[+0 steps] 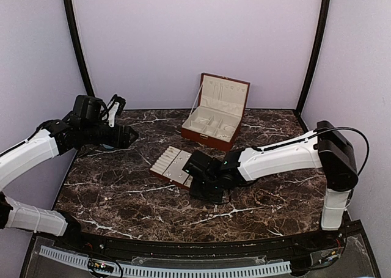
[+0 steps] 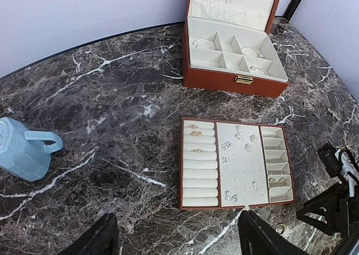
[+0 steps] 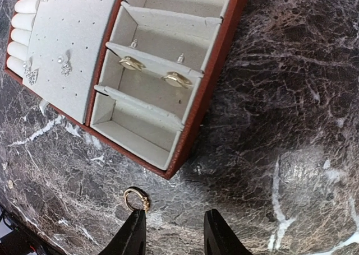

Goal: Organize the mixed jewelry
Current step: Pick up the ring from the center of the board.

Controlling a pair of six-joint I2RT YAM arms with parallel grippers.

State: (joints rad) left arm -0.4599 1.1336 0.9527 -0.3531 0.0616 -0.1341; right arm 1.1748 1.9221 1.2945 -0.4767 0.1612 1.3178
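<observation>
The mixed jewelry is tiny. A gold ring lies on the marble just off the near corner of the flat cream-lined tray; it also shows in the left wrist view. My right gripper is open and low over the marble, and its left fingertip is at the ring's edge. The ring lies outside the gap. Two gold earrings sit in a tray compartment, and sparkly studs and gold rings sit on the tray. My left gripper is open, empty and held high at the left.
The red-brown hinged box stands open behind the tray, with bracelets in its compartments. A blue cup stands upright at the far left. The right arm stretches across the right half of the table.
</observation>
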